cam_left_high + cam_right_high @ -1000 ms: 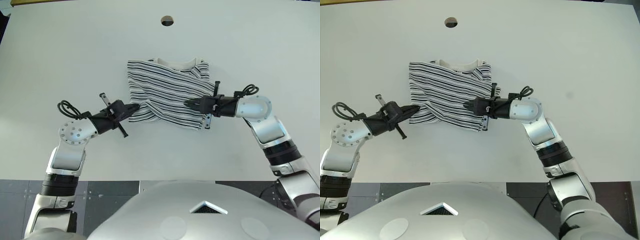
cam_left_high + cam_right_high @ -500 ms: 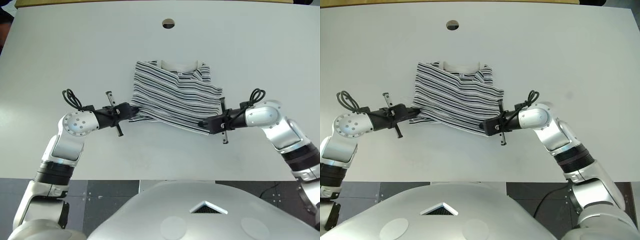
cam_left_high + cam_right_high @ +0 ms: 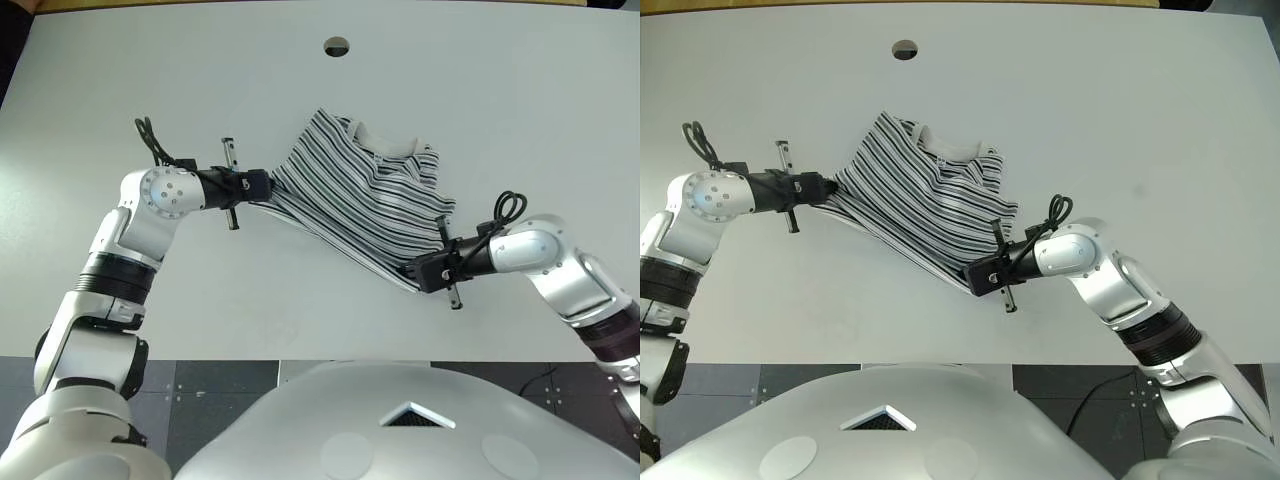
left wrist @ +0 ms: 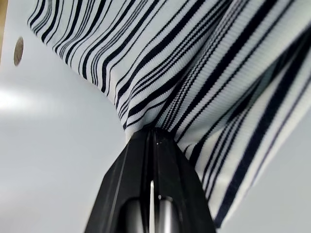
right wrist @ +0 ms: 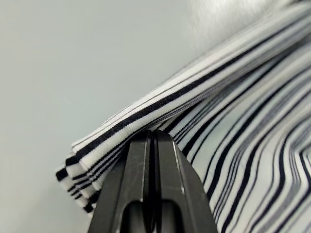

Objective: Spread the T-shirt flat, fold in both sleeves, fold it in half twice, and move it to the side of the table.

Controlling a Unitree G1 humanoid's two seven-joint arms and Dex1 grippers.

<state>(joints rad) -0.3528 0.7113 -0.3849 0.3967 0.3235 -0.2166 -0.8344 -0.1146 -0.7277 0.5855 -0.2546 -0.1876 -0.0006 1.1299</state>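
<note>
White table (image 3: 520, 100), T-shirt (image 3: 365, 200) corners hidden in jaws

T-shirt (image 3: 365, 195): soft knit cloth, ribbed, matt; ribs & stitch rows plain in wrist views, hem stacked in thick layers at near right. Table (image 3: 520, 100): smooth hard top, pale, low sheen w/ soft glare patches. Left gripper (image 3: 268, 186), right gripper (image 3: 412, 271): fingers (image 5: 133, 194) smooth black, plastic-looking, semi-matt, faint highlights along edges.

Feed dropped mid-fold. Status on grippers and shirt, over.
Both shut on T-shirt: left gripper at its left corner, right gripper at its near corner. Cloth taut diagonally between them. Table hole far off.
</note>
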